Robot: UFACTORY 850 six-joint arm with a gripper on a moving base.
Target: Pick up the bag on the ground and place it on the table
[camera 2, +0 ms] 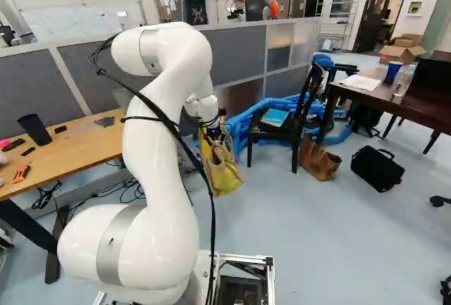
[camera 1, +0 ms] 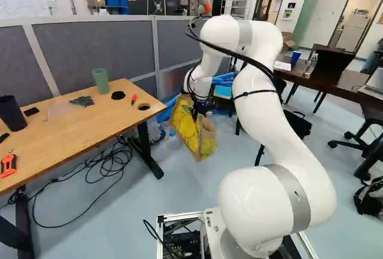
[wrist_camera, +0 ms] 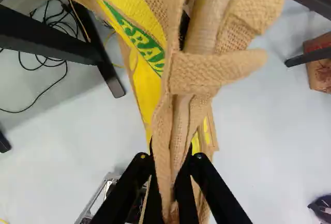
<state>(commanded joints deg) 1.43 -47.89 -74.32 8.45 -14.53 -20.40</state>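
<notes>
Left base view: wood surface [camera 1: 66, 142] at L, arm R of it. The pincer [camera 1: 196, 110] is just off the surface's R end, clenched on the yellow-and-tan bag [camera 1: 186, 128]. Wrist view: both fingers squeeze tan cloth at the bag's edge from opp. sides. Bag hangs tilted, near the surface's R end but apart from it, not on top; looks off the floor, can't tell 100%.

On the surface: green cup [camera 1: 101, 81] toward its far edge, dark cup [camera 1: 12, 113] and orange cutter [camera 1: 8, 164] toward its L end, screwdriver [camera 1: 133, 100] nr its R end. Black cables [camera 1: 111, 160] on the floor below it.

R base view, all R of the wood surface: blue tubes [camera 2: 243, 119]; chair [camera 2: 303, 116] w/ blue book [camera 2: 275, 117]; brown bag [camera 2: 318, 160] on floor, black case [camera 2: 377, 169] farther R; dark surface [camera 2: 359, 92] w/ paper [camera 2: 361, 82] + blue cup [camera 2: 392, 72].
</notes>
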